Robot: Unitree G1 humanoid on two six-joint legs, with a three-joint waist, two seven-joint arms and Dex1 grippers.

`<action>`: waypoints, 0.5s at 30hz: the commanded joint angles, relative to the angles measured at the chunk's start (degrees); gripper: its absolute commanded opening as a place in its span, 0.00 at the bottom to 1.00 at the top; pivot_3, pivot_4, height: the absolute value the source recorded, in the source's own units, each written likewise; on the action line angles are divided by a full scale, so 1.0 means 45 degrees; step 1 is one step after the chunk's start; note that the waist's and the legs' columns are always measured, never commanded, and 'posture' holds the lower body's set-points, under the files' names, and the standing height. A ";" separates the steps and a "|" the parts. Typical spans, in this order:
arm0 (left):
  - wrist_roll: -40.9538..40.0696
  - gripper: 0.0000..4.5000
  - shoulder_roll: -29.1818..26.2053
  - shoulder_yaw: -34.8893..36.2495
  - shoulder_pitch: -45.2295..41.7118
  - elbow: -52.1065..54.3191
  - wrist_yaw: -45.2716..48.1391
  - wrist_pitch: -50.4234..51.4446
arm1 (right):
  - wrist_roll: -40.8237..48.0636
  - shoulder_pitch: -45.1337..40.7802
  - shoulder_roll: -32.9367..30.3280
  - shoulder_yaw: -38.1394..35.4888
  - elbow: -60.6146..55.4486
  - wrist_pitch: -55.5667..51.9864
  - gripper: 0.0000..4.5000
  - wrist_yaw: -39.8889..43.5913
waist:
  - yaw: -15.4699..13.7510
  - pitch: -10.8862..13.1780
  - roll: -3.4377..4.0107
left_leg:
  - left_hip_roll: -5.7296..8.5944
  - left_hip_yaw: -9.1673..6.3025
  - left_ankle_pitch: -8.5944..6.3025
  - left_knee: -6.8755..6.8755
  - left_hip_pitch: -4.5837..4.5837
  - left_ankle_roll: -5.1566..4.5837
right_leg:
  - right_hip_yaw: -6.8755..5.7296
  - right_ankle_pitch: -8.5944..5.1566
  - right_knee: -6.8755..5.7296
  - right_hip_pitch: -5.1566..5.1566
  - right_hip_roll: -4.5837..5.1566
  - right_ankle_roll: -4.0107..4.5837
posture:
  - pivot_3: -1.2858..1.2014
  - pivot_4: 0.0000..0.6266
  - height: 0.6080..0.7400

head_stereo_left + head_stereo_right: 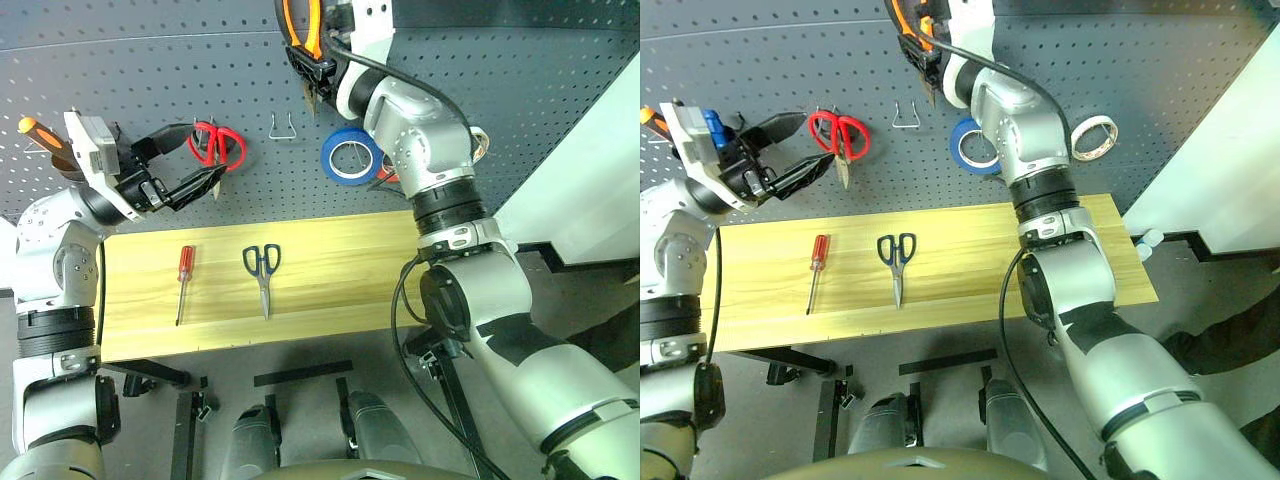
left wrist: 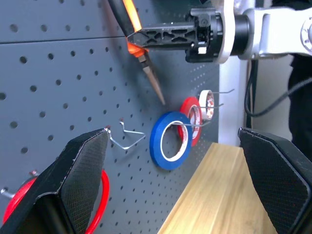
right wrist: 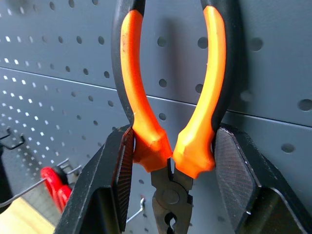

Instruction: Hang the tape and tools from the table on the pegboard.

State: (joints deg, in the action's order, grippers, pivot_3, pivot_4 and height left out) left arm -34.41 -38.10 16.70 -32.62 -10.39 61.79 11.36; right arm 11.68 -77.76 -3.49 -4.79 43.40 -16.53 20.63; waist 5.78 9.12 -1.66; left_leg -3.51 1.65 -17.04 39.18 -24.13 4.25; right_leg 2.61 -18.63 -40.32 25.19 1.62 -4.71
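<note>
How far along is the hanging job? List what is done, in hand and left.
Done: the small whitish roll of tape already hangs on the dark grey pegboard.

In hand: the right gripper is clamped on the orange-and-black-handled pliers, held up against the pegboard. The left gripper is open and holds nothing.

Left: the slim red-handled screwdriver and the dark-handled scissors lie on the light wooden table.

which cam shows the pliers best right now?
Right wrist view: the pliers sit close up, handles clamped in the right gripper. Left wrist view shows their nose from the side; both eye views show handles cut off at the top.
</note>
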 commanded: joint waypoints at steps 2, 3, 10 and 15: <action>-0.0144 1.00 -0.0238 0.0377 -0.0025 0.0557 -0.0232 0.0082 | -0.0263 -0.1009 0.0442 0.0077 0.0892 0.1549 0.46 -0.0048 | -0.0012 -0.0004 0.0002 | -0.0004 -0.0009 0.0001 -0.0001 0.0008 0.0001 | 0.0005 0.0000 -0.0015 -0.0002 -0.0003 0.0000 | 0.55 0.10 1.00; -0.0140 1.00 -0.0239 0.0383 0.0010 0.0597 -0.0259 0.0086 | -0.0310 -0.1071 0.0492 0.0073 0.1093 0.1731 0.46 -0.0038 | -0.0013 -0.0005 0.0001 | -0.0005 -0.0012 0.0001 -0.0001 0.0009 0.0001 | 0.0005 0.0000 -0.0033 -0.0002 -0.0004 0.0000 | 0.55 0.10 1.00; -0.0142 1.00 -0.0320 0.0570 0.0276 0.0812 -0.0498 0.0063 | -0.0785 -0.1518 0.0733 0.0093 0.2913 0.2782 0.46 -0.0270 | -0.0061 -0.0032 -0.0003 | -0.0004 -0.0018 0.0001 0.0001 0.0011 0.0002 | 0.0005 0.0000 -0.0044 -0.0003 0.0000 0.0000 | 0.56 0.11 1.00; -0.0084 1.00 -0.0381 0.0597 0.0426 0.0888 -0.0551 0.0018 | -0.1455 -0.1238 0.0842 0.0506 0.3553 0.3587 0.46 -0.0363 | -0.0057 -0.0048 -0.0010 | -0.0005 -0.0017 0.0001 0.0000 0.0017 0.0002 | 0.0008 0.0000 -0.0047 -0.0005 -0.0001 0.0000 | 0.56 0.11 1.00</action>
State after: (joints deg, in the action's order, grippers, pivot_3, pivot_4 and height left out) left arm -34.42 -38.74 17.75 -30.65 -8.28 59.57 12.01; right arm 6.07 -82.12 0.00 -2.98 60.23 -3.00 19.29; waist 5.52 8.90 -1.70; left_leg -3.53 1.58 -17.03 39.18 -24.05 4.26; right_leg 2.65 -18.63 -40.54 25.17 1.62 -4.71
